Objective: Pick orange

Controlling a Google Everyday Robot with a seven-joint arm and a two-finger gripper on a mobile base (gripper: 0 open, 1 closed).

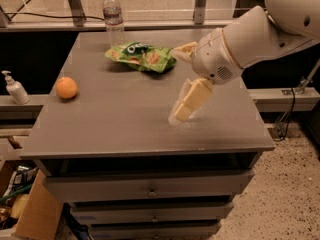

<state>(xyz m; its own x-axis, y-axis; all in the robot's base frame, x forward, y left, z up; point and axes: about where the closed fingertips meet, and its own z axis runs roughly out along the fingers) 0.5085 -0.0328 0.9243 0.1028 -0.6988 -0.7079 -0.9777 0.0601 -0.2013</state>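
Note:
The orange [66, 88] is a small round bright fruit. It sits near the left edge of the grey cabinet top [125, 119]. My gripper [181, 81] hangs over the right middle of the top, well to the right of the orange. Its two pale fingers [191, 100] are spread wide apart and hold nothing. One finger points down toward the surface and the other reaches back toward the green bag.
A green snack bag [142, 56] lies at the back middle of the top. A clear water bottle [114, 15] stands behind it. A soap dispenser [14, 88] stands on a ledge to the left. A cardboard box [27, 214] is on the floor, lower left.

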